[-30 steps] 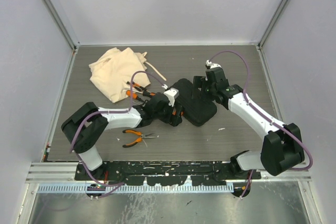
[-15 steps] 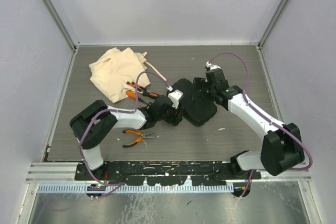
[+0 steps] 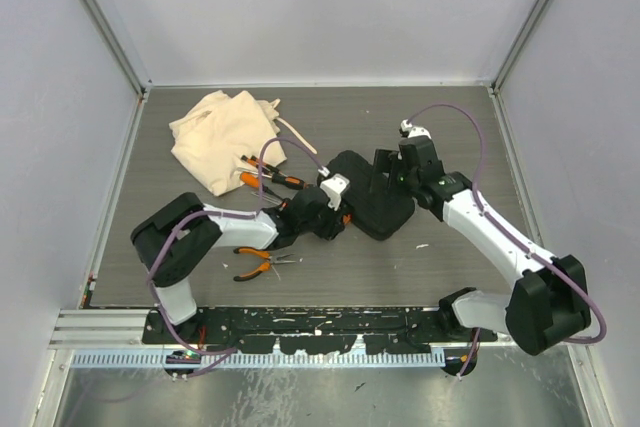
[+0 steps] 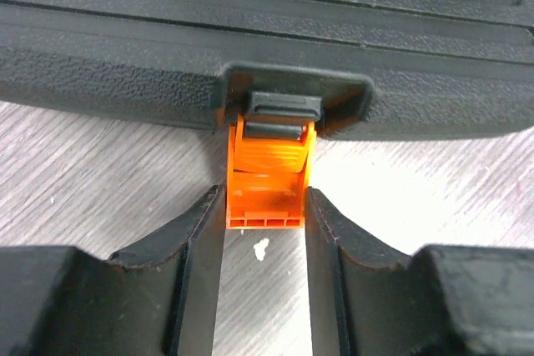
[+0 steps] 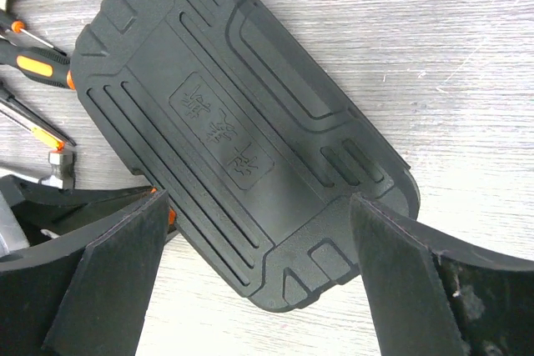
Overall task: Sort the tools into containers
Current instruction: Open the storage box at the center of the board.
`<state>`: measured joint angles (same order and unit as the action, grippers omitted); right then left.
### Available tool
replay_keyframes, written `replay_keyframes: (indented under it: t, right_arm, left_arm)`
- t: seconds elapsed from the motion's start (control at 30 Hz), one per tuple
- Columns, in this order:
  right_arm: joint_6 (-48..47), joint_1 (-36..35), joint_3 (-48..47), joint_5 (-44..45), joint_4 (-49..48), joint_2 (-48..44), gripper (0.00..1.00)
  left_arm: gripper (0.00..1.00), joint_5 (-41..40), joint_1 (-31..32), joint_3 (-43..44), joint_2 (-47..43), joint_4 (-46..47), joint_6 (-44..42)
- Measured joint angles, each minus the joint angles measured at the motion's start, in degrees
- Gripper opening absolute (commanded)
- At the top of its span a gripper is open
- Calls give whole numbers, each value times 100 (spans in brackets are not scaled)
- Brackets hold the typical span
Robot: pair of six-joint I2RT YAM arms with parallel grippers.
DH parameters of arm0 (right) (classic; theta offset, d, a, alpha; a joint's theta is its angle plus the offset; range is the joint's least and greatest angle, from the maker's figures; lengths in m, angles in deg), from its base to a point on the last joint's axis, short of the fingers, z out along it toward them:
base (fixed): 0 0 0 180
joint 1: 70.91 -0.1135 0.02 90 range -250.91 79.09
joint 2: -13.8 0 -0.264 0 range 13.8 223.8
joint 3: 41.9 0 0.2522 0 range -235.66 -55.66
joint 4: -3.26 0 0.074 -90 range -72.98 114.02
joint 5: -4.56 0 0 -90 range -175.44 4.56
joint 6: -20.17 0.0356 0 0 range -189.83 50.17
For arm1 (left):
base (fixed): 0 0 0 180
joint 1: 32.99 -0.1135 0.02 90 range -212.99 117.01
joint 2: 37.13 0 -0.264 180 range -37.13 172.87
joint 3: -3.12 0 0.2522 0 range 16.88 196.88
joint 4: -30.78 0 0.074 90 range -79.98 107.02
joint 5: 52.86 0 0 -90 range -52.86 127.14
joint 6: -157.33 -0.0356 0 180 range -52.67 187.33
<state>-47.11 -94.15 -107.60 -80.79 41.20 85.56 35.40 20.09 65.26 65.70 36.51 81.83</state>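
The black tool case [image 3: 375, 202] lies closed in the middle of the table. Its orange latch [image 4: 267, 185] faces my left gripper [image 3: 340, 215], whose fingers [image 4: 188, 239] press on both sides of the latch's lower end. My right gripper [image 3: 388, 172] hangs open above the case [image 5: 242, 131], its fingers spread wide past the near end. Two screwdrivers [image 3: 270, 179] lie left of the case, next to the beige cloth bag [image 3: 220, 137]. The pliers [image 3: 255, 262] lie in front of my left arm. A steel hammer head [image 5: 60, 168] shows beside the left gripper.
The bag is crumpled at the back left, and its drawstring [image 3: 298, 137] trails toward the case. Grey walls and metal rails close in the table on three sides. Small white flecks [image 3: 422, 245] dot the table near the case.
My left gripper has slid in to the case's edge and narrowed onto the orange latch. My right gripper has drifted slightly right and stays open.
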Motion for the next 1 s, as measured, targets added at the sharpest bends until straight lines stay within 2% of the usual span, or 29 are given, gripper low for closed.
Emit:
replay_keyframes:
  t: [0.27, 0.47, 0.83, 1.0]
  right_arm:
    - [116, 0, 474, 153, -310, -739, 96]
    - [-177, 0, 883, 151, -962, -817, 100]
    - [-1185, -299, 1235, -898, -1939, -699, 100]
    - [-1547, -529, 1368, -1078, -2232, -549, 100]
  left_arm:
    - [34, 15, 20, -66, -826, -546, -68]
    - [34, 50, 20, -66, -1071, -723, -98]
    - [32, 50, 20, -146, -1110, -817, -87]
    - [32, 39, 24, -356, -1132, -636, -17]
